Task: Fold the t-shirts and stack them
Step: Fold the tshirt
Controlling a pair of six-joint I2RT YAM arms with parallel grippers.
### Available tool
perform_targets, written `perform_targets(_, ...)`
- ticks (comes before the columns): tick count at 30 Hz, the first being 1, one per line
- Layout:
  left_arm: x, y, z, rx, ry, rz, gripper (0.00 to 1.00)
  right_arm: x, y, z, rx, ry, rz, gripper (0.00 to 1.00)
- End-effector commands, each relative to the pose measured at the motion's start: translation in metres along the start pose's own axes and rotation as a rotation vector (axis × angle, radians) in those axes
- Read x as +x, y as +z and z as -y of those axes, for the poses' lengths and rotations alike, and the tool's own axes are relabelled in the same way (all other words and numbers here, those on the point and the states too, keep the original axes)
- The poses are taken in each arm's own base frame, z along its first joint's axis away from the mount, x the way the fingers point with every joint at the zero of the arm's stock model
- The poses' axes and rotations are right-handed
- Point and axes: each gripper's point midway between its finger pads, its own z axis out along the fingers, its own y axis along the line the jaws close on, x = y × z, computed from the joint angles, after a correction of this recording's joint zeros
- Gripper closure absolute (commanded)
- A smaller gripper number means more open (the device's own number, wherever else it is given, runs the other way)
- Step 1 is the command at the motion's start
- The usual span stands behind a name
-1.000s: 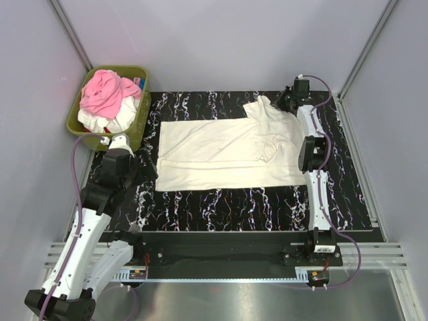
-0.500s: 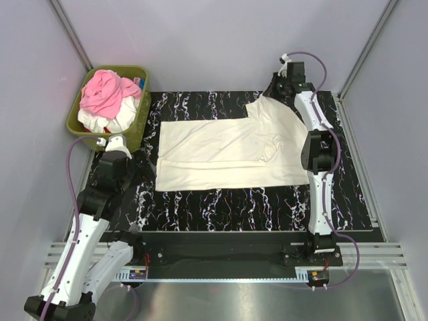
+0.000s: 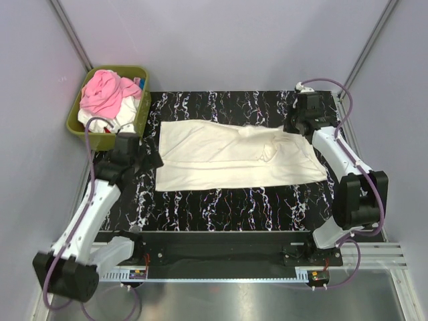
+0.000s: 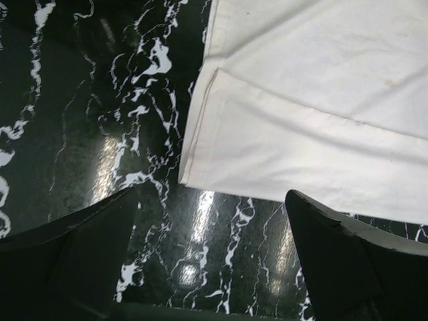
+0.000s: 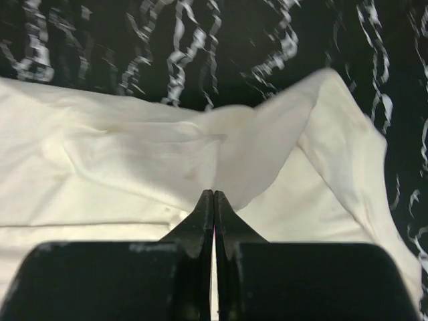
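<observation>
A glossy black worktop (image 3: 221, 200) veined with white fills the middle and throws back pale glare from overhead light. Plain lilac-grey walls (image 3: 221, 40) close it in at 9, 12 and 3 o'clock, with slanted aluminium struts (image 3: 70, 33) at 11 and 1. A ribbed metal rail (image 3: 381, 254) and a brushed steel plate (image 3: 234, 297) lie at 6.

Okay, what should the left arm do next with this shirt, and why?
Probably lower the left gripper onto the corner of the shirt and pinch it: its jaws are open just short of that flat corner, while the right gripper seems shut on the other end.
</observation>
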Motion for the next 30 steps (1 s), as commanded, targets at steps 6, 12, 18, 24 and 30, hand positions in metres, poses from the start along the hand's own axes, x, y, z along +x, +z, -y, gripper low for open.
perform_targets(6,-0.074,0.096,0.071,0.054,-0.019,-0.044,0.07,0.036,0.003,0.044,0.236,0.026,-0.084,1.0)
perform_targets(12,-0.09,0.176,0.084,-0.046,0.038,-0.159,0.12,0.052,0.008,0.062,0.344,0.058,-0.122,1.0)
perform_targets(18,-0.086,0.236,0.07,-0.11,0.022,-0.225,0.12,0.064,0.014,0.073,0.405,0.109,-0.141,1.0)
perform_targets(24,-0.107,0.277,0.067,-0.108,-0.014,-0.213,0.14,0.068,0.021,0.069,0.342,0.159,-0.155,1.0)
perform_targets(30,-0.127,0.3,0.071,-0.034,-0.108,-0.149,0.17,0.073,0.029,0.054,0.262,0.192,-0.174,1.0)
